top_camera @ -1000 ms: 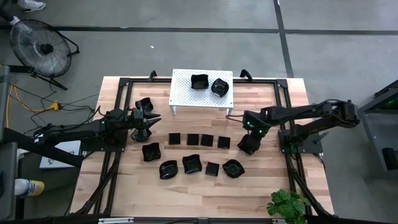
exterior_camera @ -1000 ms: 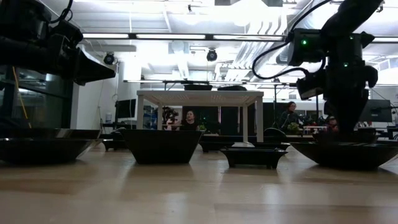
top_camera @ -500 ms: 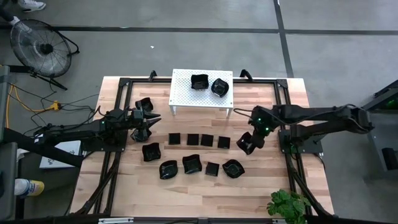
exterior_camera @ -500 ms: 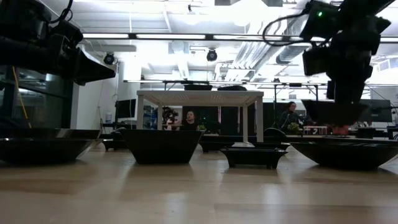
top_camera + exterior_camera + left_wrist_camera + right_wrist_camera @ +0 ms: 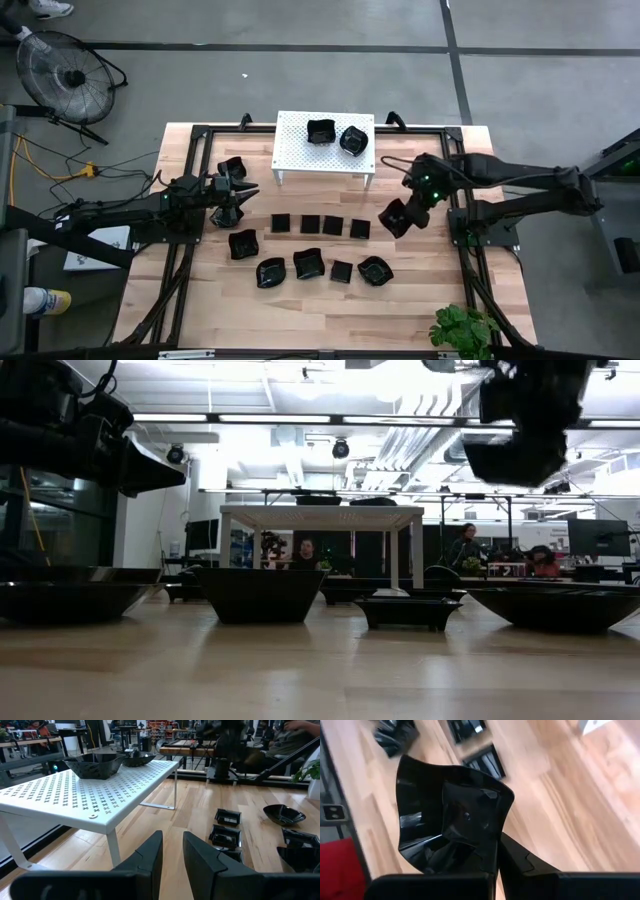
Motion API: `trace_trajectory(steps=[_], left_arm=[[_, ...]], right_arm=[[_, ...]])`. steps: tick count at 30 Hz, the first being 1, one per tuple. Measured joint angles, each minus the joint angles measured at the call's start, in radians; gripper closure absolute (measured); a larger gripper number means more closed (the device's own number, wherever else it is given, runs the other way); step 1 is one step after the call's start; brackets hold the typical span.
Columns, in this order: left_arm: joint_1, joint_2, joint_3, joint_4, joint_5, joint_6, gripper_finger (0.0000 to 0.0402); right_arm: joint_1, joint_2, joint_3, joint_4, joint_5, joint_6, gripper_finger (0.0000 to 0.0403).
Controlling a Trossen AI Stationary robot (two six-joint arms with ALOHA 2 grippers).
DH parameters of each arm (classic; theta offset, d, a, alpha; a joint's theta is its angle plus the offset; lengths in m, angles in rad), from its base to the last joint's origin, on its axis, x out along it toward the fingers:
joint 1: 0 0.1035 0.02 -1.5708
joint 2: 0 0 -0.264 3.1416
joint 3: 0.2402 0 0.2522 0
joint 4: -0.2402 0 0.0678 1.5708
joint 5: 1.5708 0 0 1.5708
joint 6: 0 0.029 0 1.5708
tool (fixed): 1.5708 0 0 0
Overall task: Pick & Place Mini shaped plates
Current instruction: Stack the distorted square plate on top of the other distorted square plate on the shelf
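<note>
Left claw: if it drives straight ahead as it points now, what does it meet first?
Probably the white stand: the left claw aims at its near edge and leg. Depth and height are unclear, so it might pass beneath the top.

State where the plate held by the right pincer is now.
In the high view, the wavy-rimmed plate hangs in the right pincer above the table's right side, right of the row of square plates, below the white stand.

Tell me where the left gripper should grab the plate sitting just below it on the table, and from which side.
Take the wavy plate by its raised rim, coming straight down from above. It sits upright and open-side up, apart from its neighbours, so one finger can probably go inside the bowl and one outside. The left gripper, fingers slightly apart, hovers near it; the right gripper already grips another plate.
</note>
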Motion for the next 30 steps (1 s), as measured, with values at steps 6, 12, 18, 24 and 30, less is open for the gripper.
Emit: trace_trajectory(steps=[6,12,18,24,30], left_arm=[[0.0,0.0,0.0,0.0,0.0,0.0,0.0328],[0.0,0.0,0.0,0.0,0.0,0.0,0.0328],[0.0,0.0,0.0,0.0,0.0,0.0,0.0328],[0.0,0.0,0.0,0.0,0.0,0.0,0.0328],[0.0,0.0,0.0,0.0,0.0,0.0,0.0328]], right_arm=[[-0.004,0.032,0.149,-0.03,0.042,-0.04,0.0402],[-0.041,0.117,0.318,-0.025,0.096,-0.102,0.0401],[-0.114,0.247,0.479,-0.02,0.123,-0.138,0.04],[-0.203,0.381,0.601,0.049,0.114,-0.156,0.0401],[-0.283,0.522,0.7,0.148,0.111,-0.156,0.0401]])
